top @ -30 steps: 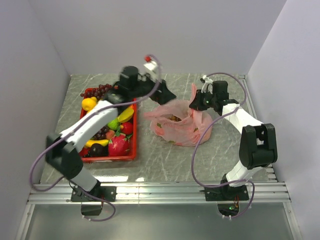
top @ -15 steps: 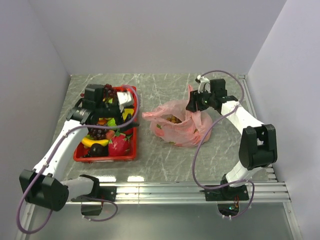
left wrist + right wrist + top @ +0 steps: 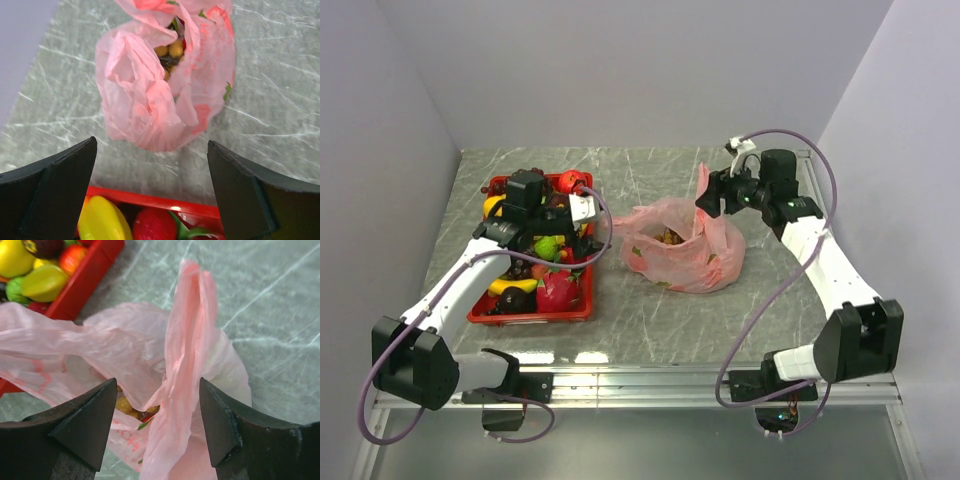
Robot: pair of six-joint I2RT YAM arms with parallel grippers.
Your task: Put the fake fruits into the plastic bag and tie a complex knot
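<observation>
a few fruits (image 3: 170,50) in the bag (image 3: 680,250), most left in the tray (image 3: 535,317) beside it, no knot yet; left tool (image 3: 151,150) gapes empty, right tool (image 3: 157,385) released astride the bag's top.

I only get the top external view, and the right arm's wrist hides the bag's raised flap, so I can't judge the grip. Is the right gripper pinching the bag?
Observer: No. The right gripper stands open; the upright flap of the plastic bag rises loose between its fingers.
Operator: Anything in the bag?
Observer: Small tan berries show in its mouth.
Operator: Left gripper?
Observer: The left gripper is open and empty, above the red tray wall.
</observation>
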